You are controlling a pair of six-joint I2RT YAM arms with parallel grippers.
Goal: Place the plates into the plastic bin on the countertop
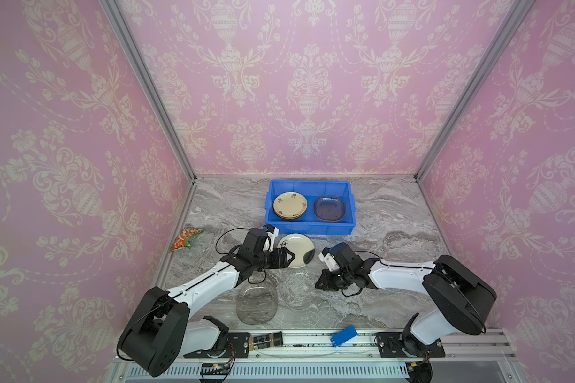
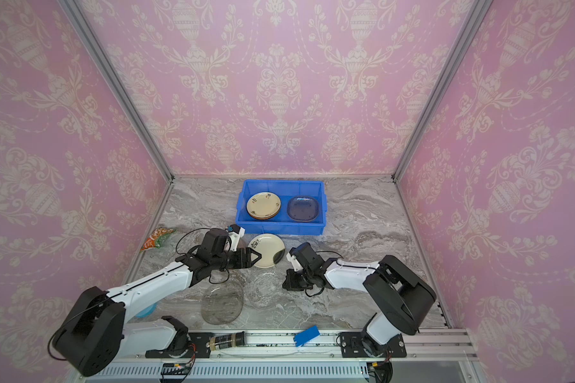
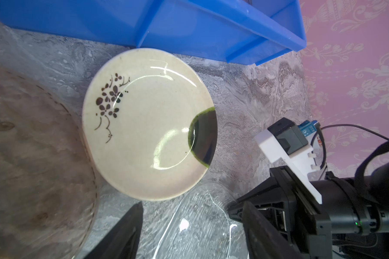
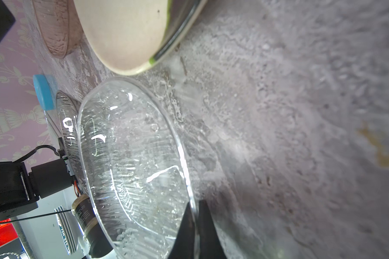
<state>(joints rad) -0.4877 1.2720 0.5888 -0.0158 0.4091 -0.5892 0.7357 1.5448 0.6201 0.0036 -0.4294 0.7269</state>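
Gripping the clear glass plate by its rim, our right end effector is clamping shut on the tabletop in front of the plastic bin. Our left end effector is hovering open and empty over a cream plate just before the bin. Inside the bin, cream floral plates are lying stacked beside a dark glass plate.

In both top views the right gripper hides its own fingertips and the clear plate rim between them. The left gripper and its arm cover most of 1 amber plate; the left wrist view's edge crops it.
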